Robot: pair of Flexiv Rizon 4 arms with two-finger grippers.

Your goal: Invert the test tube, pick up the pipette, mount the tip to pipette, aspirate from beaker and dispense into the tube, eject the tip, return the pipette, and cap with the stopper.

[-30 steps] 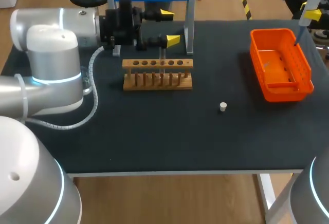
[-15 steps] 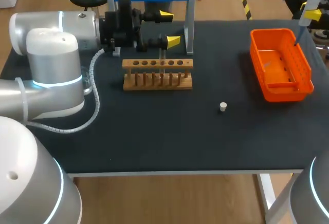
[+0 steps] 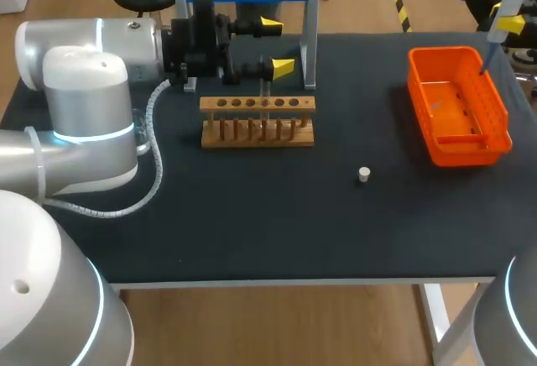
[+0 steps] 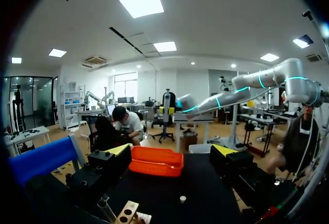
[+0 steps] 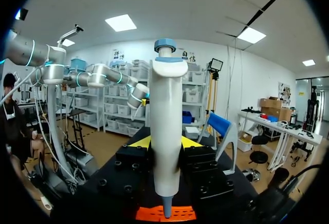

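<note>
Your left gripper (image 3: 277, 44) stands wide open just behind the wooden rack (image 3: 257, 120), gripping nothing. Your right gripper (image 5: 164, 143) is clamped on the upright pipette (image 5: 165, 106) over the orange bin (image 3: 460, 149). The stopper (image 3: 363, 174) lies on the table (image 3: 252, 215).

Nothing legible shows anywhere on the table: the white body of the pipette (image 5: 165, 131) carries no print that can be made out, and the orange tray (image 3: 417, 89), the wooden rack (image 3: 258, 104) and the small white stopper (image 3: 363, 174) bear no readable label, number or sign
</note>
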